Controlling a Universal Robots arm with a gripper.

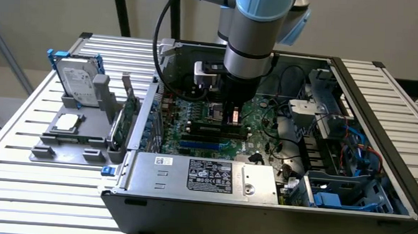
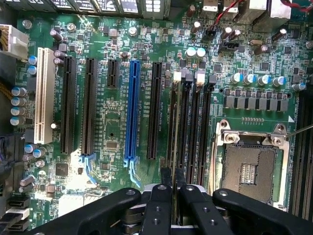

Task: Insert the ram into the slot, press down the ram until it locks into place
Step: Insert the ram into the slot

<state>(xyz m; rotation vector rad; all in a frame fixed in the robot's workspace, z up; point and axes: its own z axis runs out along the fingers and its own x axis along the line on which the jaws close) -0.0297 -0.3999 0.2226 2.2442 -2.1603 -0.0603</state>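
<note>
Ram (image 2: pixel 175 139) is pinched edge-on by the gripper (image 2: pixel 172 174), held upright so it's squared up with its slot (image 2: pixel 178 83).

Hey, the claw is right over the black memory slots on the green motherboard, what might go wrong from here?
1. The narrow black memory slots sit packed side by side, so a slightly offset claw may press into the wrong slot or onto the ridge between two.
2. The open silver-framed processor socket lies right beside the slots; a sideways slip could strike its exposed contacts.
</note>
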